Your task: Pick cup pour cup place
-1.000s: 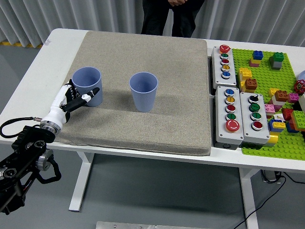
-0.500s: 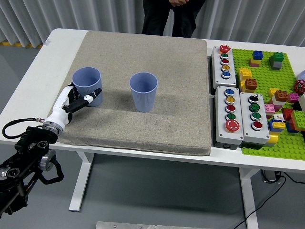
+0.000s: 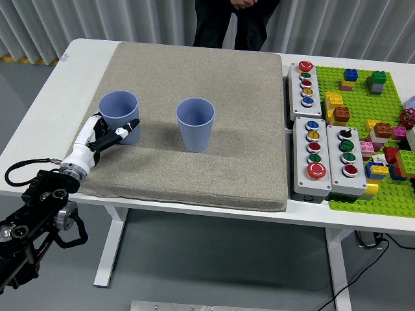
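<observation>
The left cup [image 3: 118, 116] stands upright on the grey mat [image 3: 194, 168] in the left-centre of the frame, its mouth open and apparently empty, though the inside cannot be fully judged. The left hand [image 3: 104, 135] sits at the cup's near side, with the fingers [image 3: 127, 127] partly curled around its middle and touching or nearly touching the wall; whether the grip is closed enough to carry the cup cannot be told, and the cup rests on the mat, not lifted. A second cup [image 3: 195, 124] of the same blue stands upright toward the middle of the frame, well apart from the first. The step in hand appears to be the pick. To do it well, the fingers should stay at the middle of the wall rather than at the base, so the cup does not tip when raised; closing pressure should be modest, since a thin wall of this kind may buckle. The lift should be vertical before any travel toward the second cup. The mat lies on the white counter [image 3: 45, 110]; button boxes [image 3: 318, 152] and a green brick plate [image 3: 379, 110] occupy the right of the frame, and a person [image 3: 233, 19] stands at the top edge. The right hand is out of view.
</observation>
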Robot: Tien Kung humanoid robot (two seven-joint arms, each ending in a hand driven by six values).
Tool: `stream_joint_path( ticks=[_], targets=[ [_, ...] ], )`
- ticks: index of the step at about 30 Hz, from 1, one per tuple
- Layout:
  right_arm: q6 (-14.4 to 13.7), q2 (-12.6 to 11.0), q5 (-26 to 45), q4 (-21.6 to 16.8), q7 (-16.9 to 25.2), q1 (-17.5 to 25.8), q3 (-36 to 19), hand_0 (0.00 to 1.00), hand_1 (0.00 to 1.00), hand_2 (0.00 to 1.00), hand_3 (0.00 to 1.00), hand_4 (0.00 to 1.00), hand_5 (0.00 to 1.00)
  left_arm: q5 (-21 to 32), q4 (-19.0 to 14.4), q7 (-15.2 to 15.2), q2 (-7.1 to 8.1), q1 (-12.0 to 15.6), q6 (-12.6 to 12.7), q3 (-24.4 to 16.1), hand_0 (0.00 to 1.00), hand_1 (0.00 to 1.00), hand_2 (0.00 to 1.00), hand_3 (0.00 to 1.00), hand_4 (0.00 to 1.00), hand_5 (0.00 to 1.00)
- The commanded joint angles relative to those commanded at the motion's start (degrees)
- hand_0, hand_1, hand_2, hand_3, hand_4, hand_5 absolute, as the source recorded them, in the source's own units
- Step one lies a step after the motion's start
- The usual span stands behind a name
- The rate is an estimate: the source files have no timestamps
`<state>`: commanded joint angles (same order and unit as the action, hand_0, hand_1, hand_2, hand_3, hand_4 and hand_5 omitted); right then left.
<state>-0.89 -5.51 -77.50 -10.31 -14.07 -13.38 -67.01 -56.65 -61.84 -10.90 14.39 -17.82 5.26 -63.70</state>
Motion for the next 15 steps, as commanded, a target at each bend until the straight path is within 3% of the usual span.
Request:
stream_joint_path(
  ticks=[15],
  targets=[
    [0.1, 0.0, -0.4, 0.0, -0.1, 0.1, -0.1, 0.684, 0.648, 0.574, 0.583, 0.002, 0.031, -1.7, 0.0, 0.2, -0.36, 0.1, 1.4, 0.2, 0.916, 0.870, 0.998, 0.998, 0.880, 0.293]
  ],
)
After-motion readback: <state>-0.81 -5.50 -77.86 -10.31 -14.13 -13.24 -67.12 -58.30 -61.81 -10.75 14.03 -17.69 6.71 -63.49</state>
